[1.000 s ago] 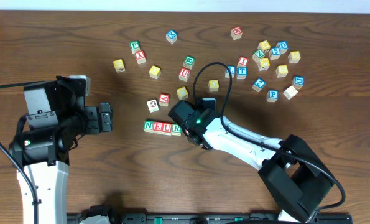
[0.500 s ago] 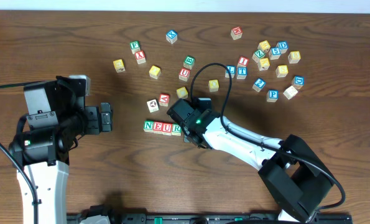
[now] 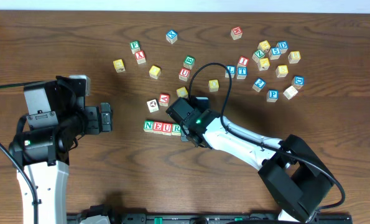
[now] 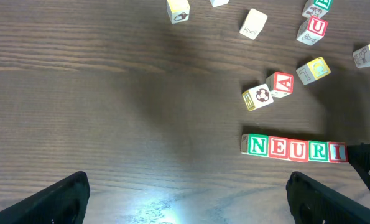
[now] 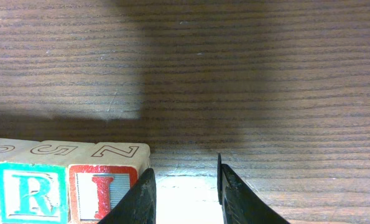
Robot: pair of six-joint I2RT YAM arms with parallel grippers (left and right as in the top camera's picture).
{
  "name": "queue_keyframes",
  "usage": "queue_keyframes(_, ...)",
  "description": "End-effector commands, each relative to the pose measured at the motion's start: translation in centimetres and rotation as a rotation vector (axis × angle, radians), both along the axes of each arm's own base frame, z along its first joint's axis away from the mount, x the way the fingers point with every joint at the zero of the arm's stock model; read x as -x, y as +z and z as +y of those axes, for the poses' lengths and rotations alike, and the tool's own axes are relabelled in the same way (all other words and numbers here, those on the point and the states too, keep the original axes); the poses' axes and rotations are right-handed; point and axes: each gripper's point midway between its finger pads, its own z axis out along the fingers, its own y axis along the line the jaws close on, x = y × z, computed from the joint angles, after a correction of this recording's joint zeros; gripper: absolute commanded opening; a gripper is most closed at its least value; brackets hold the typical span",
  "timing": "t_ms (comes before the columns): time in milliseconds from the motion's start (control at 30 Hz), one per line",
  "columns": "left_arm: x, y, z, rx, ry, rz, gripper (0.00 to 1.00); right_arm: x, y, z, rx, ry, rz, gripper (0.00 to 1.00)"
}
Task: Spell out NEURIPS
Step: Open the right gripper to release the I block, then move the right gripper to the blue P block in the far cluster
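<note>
Five cubes stand in a straight row [image 4: 293,149] on the dark wooden table [image 4: 110,93], side touching side, their top faces reading N, E, U, R, I. A dark machine part [image 4: 368,163] sits just beside the I at the right edge. Above the row lie a picture cube [image 4: 257,98] and a red A cube [image 4: 281,84], touching, with a yellow-faced cube [image 4: 313,70] near them; further cubes scatter along the top edge. The left gripper [image 4: 186,186] shows only two black fingers [image 4: 54,199] in the bottom corners, spread wide over bare wood.
</note>
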Motion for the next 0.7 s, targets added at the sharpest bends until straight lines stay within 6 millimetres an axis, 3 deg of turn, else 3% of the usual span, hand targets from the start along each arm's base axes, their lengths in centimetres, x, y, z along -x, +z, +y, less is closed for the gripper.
queue_keyframes(0,-0.18,0.56,0.18,-0.015,-0.008,-0.016,0.99,-0.09,-0.13,-0.05,-0.003,-0.014,0.0,0.28)
queue_keyframes(667,-0.18,0.56,0.17,-0.015,-0.008,-0.016,0.99,-0.51,0.02,-0.43,0.022,-0.013,-0.025,0.28)
